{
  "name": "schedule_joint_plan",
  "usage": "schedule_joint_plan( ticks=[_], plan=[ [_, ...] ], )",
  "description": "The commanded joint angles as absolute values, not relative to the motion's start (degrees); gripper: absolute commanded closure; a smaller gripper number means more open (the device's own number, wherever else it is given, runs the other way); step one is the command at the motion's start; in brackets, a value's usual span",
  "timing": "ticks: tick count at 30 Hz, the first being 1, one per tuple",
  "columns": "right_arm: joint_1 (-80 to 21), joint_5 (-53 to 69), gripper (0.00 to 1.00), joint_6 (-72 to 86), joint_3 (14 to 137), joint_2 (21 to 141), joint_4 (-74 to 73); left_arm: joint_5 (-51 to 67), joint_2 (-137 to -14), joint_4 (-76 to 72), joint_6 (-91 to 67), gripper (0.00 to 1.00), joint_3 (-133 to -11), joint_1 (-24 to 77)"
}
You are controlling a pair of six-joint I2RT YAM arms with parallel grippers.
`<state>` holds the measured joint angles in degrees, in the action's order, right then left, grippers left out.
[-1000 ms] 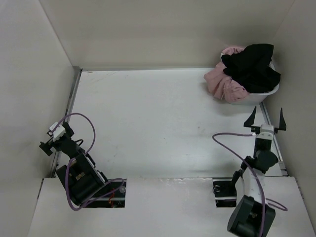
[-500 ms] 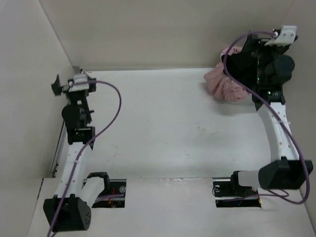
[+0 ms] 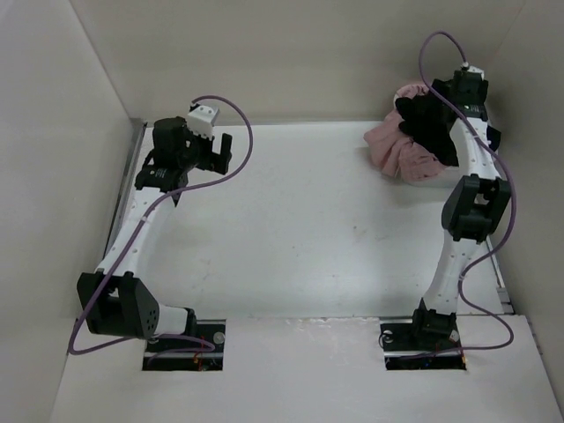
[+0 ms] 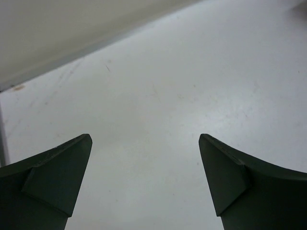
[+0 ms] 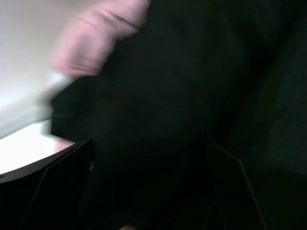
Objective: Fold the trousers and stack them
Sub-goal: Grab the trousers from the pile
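Hovering over the basket (image 3: 430, 180) at two o'clock, the right gripper (image 5: 148, 191) holds its fingers wide just above the black trousers (image 5: 168, 96), heaped beside a pink garment (image 5: 100, 38), apparently poised to grab them. The left gripper (image 4: 144, 182), equally wide and empty, waits at ten o'clock over the table (image 4: 168, 96), likely to help unfold.

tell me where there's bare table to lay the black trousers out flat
The whole middle of the table is bare, from the left claw across to the right arm and down to the near edge. The far right corner is crowded: trousers heaped on a pink garment, with the right arm reaching over them.
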<state>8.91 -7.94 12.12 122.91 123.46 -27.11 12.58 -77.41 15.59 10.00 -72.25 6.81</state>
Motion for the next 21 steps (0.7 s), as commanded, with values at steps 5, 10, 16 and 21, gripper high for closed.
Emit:
schedule_joint_plan(
  ticks=[5, 10, 16, 21],
  plan=[
    [10.0, -4.7, 0.12, 17.7, 127.5, 126.2, -33.7, 14.9, -72.8, 17.4, 8.7, 0.00, -66.4, 7.2],
    [10.2, -5.2, 1.00, 17.7, 122.4, 120.4, -29.9, 12.5, -71.2, 18.8, 9.1, 0.13, -65.2, 6.7],
    [4.4, -20.4, 1.00, 4.4, 120.8, 105.9, -22.2, 10.9, -67.7, 19.4, 8.9, 0.14, -63.6, 6.3],
    [-8.2, -28.4, 1.00, -8.9, 123.7, 95.4, -13.7, 10.7, -63.6, 19.5, 7.0, 0.15, -61.9, 4.5]
  ],
)
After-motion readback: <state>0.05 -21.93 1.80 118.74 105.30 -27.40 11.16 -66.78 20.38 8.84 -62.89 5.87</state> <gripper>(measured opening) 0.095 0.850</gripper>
